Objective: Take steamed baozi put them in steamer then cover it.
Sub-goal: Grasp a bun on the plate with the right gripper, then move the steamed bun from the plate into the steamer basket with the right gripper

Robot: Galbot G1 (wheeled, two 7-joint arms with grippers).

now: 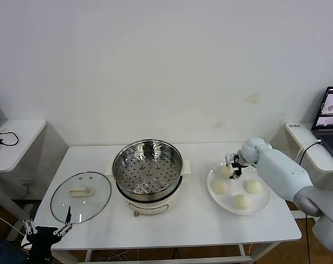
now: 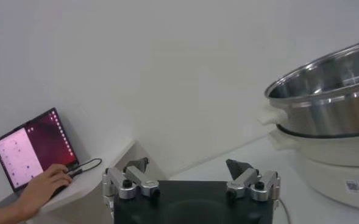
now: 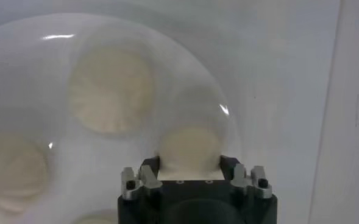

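Left gripper (image 1: 45, 229) parked at the near-left table edge, jaws spread wide, holding nothing. Cover (image 1: 81, 196) lies flat just beyond it, left of the steamer (image 1: 148, 168), which sits mid-table, uncovered. White plate (image 1: 262, 204) on the right carries four steamed baozi (image 1: 242, 201). Right gripper (image 3: 189, 165) is down on the plate's far-left bun (image 1: 226, 171), fingers (image 3: 149, 163) closing in on both its sides.

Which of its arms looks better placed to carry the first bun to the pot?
The right gripper: its fingers already flank a baozi on the plate. The left gripper hangs open in front of the lid.
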